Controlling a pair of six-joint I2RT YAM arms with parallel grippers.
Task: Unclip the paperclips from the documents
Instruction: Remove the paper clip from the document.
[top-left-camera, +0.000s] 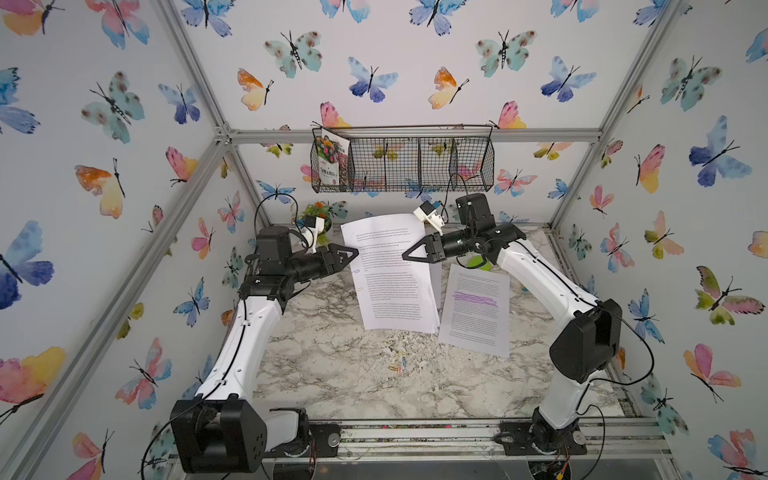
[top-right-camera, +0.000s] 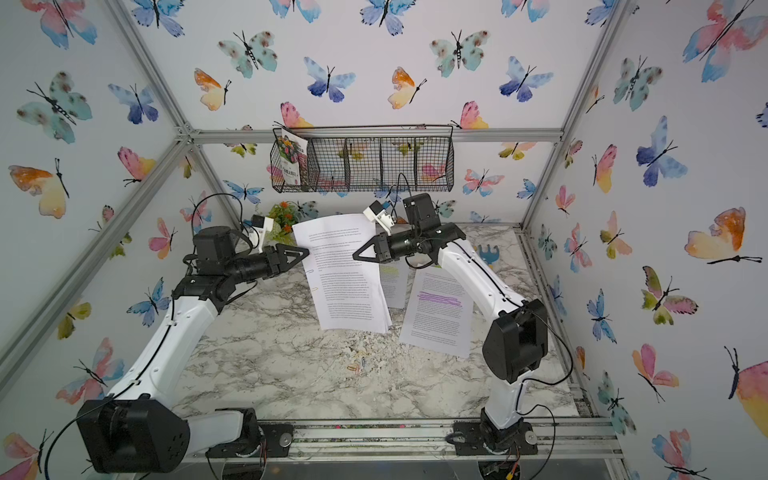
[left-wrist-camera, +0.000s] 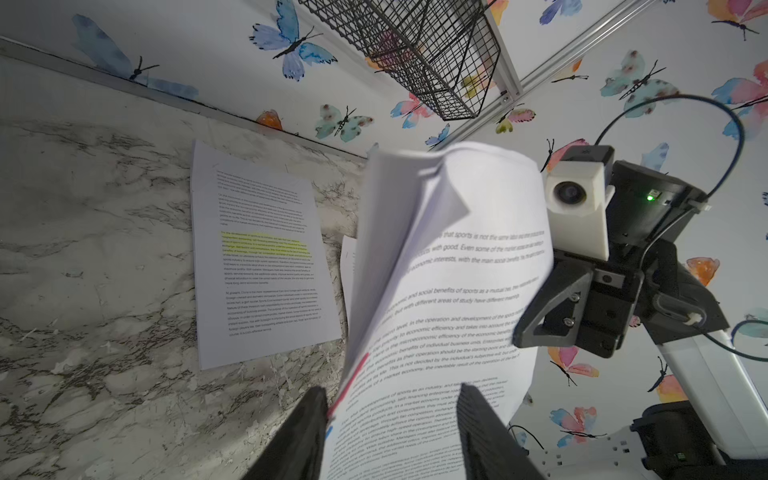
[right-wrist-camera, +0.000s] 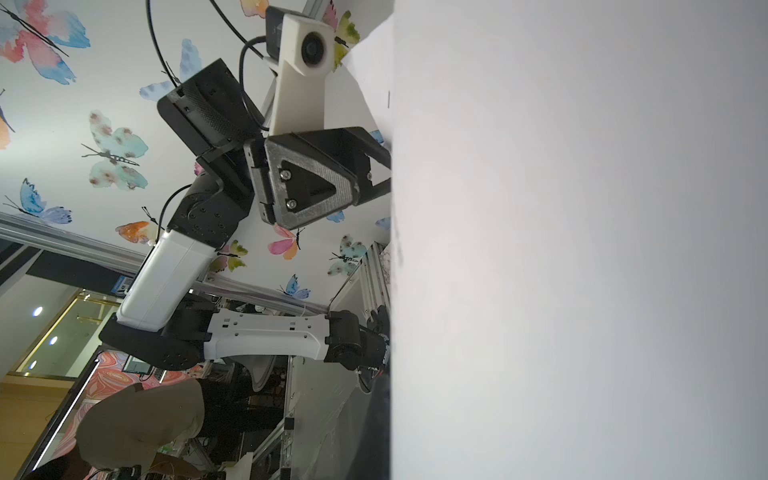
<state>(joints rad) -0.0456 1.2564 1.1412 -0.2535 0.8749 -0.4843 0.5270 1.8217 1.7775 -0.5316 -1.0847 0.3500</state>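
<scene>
An unhighlighted document (top-left-camera: 388, 274) hangs in the air between both arms. My right gripper (top-left-camera: 404, 254) is shut on its right edge, as the left wrist view also shows (left-wrist-camera: 517, 336). My left gripper (top-left-camera: 356, 252) is open at the document's left edge, with the page lying between its fingers (left-wrist-camera: 307, 432). A pink paperclip (left-wrist-camera: 353, 382) and a blue one (left-wrist-camera: 329, 432) sit on that edge beside one finger. The purple-highlighted document (top-left-camera: 473, 309) and the yellow-green one (left-wrist-camera: 262, 257) lie flat on the table. Loose paperclips (top-left-camera: 398, 368) lie below. White paper fills the right half of the right wrist view.
A black wire basket (top-left-camera: 403, 164) hangs on the back wall with a flower seed packet (top-left-camera: 330, 160) in its left end. A small potted plant (top-left-camera: 318, 212) stands at the back left of the marble table (top-left-camera: 332, 374). A blue object (top-right-camera: 488, 253) lies behind the right arm.
</scene>
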